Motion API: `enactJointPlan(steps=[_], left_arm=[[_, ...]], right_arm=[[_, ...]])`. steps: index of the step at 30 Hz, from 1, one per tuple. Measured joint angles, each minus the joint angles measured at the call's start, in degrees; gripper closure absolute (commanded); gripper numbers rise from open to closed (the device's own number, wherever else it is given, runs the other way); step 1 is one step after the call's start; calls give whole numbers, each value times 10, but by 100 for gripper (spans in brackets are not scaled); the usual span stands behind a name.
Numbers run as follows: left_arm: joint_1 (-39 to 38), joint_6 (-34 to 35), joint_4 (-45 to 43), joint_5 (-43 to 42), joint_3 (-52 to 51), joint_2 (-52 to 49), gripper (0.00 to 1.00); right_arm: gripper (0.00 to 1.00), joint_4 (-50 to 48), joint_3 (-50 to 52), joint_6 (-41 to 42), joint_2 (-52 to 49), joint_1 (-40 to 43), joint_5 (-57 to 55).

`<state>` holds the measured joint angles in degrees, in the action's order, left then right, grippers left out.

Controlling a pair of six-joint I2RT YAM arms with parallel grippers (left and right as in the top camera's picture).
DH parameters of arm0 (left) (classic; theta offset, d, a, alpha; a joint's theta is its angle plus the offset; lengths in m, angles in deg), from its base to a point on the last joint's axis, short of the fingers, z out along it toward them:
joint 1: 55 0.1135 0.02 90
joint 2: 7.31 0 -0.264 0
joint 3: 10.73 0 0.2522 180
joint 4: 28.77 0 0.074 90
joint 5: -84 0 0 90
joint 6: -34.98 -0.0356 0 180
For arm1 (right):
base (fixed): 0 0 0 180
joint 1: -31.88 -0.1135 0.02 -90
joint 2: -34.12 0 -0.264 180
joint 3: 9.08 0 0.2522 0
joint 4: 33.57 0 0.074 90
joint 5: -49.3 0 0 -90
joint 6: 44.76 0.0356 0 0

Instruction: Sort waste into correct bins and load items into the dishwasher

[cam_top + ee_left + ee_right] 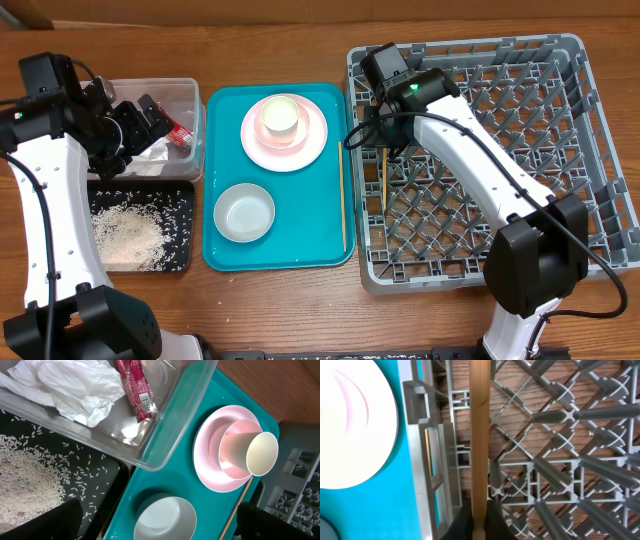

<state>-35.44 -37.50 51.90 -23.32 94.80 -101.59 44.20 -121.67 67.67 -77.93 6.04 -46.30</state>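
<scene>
My right gripper (383,150) (479,522) is shut on a wooden chopstick (480,435), which lies over the left edge of the grey dish rack (590,150). The other chopstick (343,200) lies on the teal tray's right side. My left gripper (135,125) (155,522) is open and empty over the clear tub (165,445). The tub holds a crumpled napkin (75,385) and a red wrapper (136,387). Rice (25,480) lies in the black tray (185,190). A pink plate (310,145) carries a small bowl (225,442) and a white cup (260,452). A second bowl (245,212) stands nearby.
The teal tray (300,240) sits between the two bins and the rack. The rack's upright pegs (560,475) stand close to the held chopstick. Bare wooden table (300,40) runs along the far side.
</scene>
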Motion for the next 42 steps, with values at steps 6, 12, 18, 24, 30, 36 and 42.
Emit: enactJointPlan(steps=[6,12,18,24,30,36,42], left_arm=[[0,0,0,0,0,0,0],[0,0,0,0,0,0,0],[0,0,0,0,0,0,0],[0,0,0,0,0,0,0],[0,0,0,0,0,0,0],[0,0,0,0,0,0,0],[0,0,0,0,0,0,0]], right_arm=[[85,-1,0,-2,0,-1,9],[80,-8,0,-2,0,-1,18],[77,-7,0,-2,0,-1,21],[76,-9,0,-2,0,-4,96],[74,-31,0,1,0,-49,160],[71,-37,0,55,-2,-134,122],[60,-3,0,154,-32,-202,-24]])
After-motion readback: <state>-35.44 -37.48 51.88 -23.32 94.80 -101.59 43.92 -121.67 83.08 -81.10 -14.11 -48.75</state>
